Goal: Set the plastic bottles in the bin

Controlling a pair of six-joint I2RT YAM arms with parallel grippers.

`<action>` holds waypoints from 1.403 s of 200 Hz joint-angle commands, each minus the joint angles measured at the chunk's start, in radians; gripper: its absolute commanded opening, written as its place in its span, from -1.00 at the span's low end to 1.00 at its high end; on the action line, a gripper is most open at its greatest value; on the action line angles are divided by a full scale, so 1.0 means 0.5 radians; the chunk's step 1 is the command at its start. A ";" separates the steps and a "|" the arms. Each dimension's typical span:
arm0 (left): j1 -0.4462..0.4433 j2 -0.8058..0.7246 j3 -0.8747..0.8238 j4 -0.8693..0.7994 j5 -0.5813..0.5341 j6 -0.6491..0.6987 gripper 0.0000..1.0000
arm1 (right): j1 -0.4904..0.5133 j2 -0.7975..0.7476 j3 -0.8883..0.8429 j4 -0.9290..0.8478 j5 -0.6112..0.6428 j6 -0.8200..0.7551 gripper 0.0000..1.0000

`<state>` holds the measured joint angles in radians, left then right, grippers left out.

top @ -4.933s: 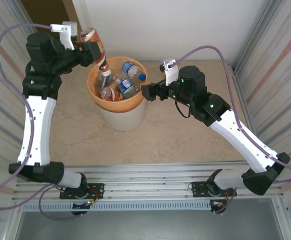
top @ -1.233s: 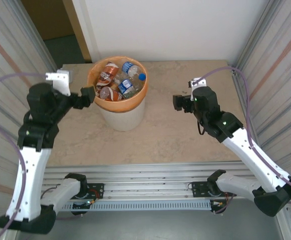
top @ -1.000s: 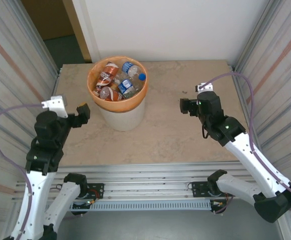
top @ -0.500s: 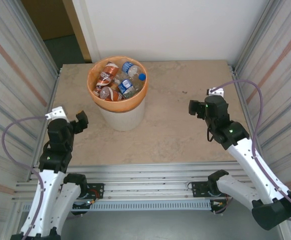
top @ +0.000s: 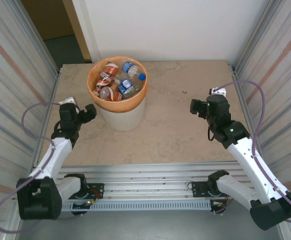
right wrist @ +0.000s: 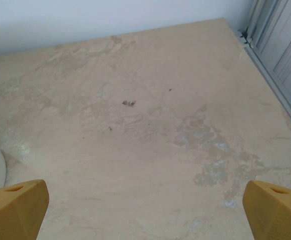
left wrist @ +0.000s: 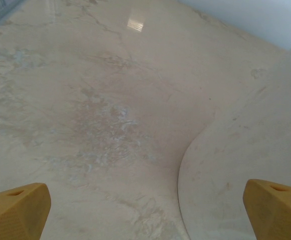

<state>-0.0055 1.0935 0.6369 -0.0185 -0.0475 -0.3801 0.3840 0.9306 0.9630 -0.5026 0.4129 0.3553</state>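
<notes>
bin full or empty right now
Nearly full: the bin holds plastic bottles heaped almost to its orange-lined rim.

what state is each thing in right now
bin, upright, orange-lined, holding bottles
plastic bottles, piled inside the bin
left gripper, open, empty, beside the bin's wall
right gripper, open, empty, over bare table
</notes>
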 commanded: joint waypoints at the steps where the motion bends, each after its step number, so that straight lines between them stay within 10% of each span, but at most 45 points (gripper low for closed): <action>1: 0.017 0.137 0.118 0.227 0.141 -0.049 0.96 | -0.015 0.010 0.054 0.001 -0.037 0.038 0.95; 203: -0.586 1.090 0.771 0.352 0.393 0.095 0.96 | -0.019 0.070 0.125 0.015 -0.052 0.035 0.96; 280: -0.343 0.624 0.361 0.338 0.193 0.039 0.97 | -0.326 -0.039 -0.274 0.216 -0.072 0.113 0.95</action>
<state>-0.2241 1.5475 0.9070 0.1581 0.1032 -0.3637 0.2920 0.9436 0.8963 -0.4366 0.3771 0.3607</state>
